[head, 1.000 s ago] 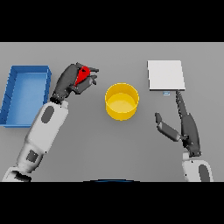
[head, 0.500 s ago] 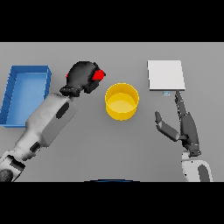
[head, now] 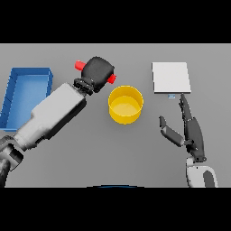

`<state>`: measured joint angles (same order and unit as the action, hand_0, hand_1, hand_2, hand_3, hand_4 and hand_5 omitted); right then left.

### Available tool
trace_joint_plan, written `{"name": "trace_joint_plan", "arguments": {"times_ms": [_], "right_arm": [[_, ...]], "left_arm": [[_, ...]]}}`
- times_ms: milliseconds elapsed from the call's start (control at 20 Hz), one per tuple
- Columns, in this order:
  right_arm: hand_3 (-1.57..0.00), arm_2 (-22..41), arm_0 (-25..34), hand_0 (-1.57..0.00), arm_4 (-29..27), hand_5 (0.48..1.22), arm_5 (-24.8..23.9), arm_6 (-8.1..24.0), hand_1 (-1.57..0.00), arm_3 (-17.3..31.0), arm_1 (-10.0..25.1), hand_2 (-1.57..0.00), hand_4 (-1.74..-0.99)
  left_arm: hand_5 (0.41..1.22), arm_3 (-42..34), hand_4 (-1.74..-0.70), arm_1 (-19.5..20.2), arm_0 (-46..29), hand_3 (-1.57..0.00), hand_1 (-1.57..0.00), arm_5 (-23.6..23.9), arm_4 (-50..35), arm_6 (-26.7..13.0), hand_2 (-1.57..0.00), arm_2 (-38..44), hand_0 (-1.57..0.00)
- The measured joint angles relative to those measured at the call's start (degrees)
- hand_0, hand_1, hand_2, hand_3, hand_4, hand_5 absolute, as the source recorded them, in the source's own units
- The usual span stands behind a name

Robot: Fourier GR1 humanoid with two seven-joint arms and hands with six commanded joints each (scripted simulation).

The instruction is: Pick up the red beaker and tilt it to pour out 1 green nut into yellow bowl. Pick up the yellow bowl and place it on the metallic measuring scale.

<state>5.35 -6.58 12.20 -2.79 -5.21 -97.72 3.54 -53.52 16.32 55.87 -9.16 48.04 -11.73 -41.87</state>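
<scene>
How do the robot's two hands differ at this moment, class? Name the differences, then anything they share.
The left hand is curled round the red beaker; the right hand holds nothing, fingers straight. The left hand is raised beside the yellow bowl; the right hand is just below the metallic measuring scale. Both are dark, on white and grey arms.

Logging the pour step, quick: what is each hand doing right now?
Left hand: shut on the red beaker, held tipped beside the yellow bowl.
Right hand: open, holding nothing, below the metallic scale.
</scene>
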Motion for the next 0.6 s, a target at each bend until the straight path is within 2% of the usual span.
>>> {"name": "trace_joint_plan", "arguments": {"times_ms": [150,250,450,550,600], "right_arm": [[0.00,-0.4,0.6,0.00,-0.6,0.657,-0.3,0.6,0.00,1.0,-0.7,0.00,-1.294],[0.00,-0.3,0.0,0.00,-1.5,0.648,0.0,-0.2,0.00,0.1,-1.2,0.00,-1.291],[0.00,-0.8,0.7,0.00,-1.4,0.631,-0.2,0.7,0.00,1.0,-0.9,0.00,-1.293],[0.00,-0.5,-0.3,0.00,-1.0,0.627,-0.3,-0.4,0.00,0.5,-1.0,0.00,-1.288],[0.00,-0.7,0.3,0.00,-1.0,0.618,-0.5,0.1,0.00,0.5,-0.8,0.00,-1.286]], "left_arm": [[1.218,3.0,-1.72,-0.9,3.6,-1.42,-1.57,-1.7,2.8,4.0,-1.57,-4.4,-1.57],[1.219,4.0,-1.73,-1.1,5.6,-1.47,-1.57,-3.4,4.8,5.8,-1.57,-7.7,-1.57],[1.220,6.2,-1.74,-1.1,8.1,-1.53,-1.57,-6.0,8.1,7.7,-1.57,-13.6,-1.57],[1.220,6.8,-1.74,-1.9,9.7,-1.55,-1.57,-7.7,9.6,7.6,-1.57,-16.2,-1.57],[1.221,7.3,-1.74,-1.7,10.4,-1.55,-1.57,-7.5,10.6,8.0,-1.57,-17.6,-1.57]]}}
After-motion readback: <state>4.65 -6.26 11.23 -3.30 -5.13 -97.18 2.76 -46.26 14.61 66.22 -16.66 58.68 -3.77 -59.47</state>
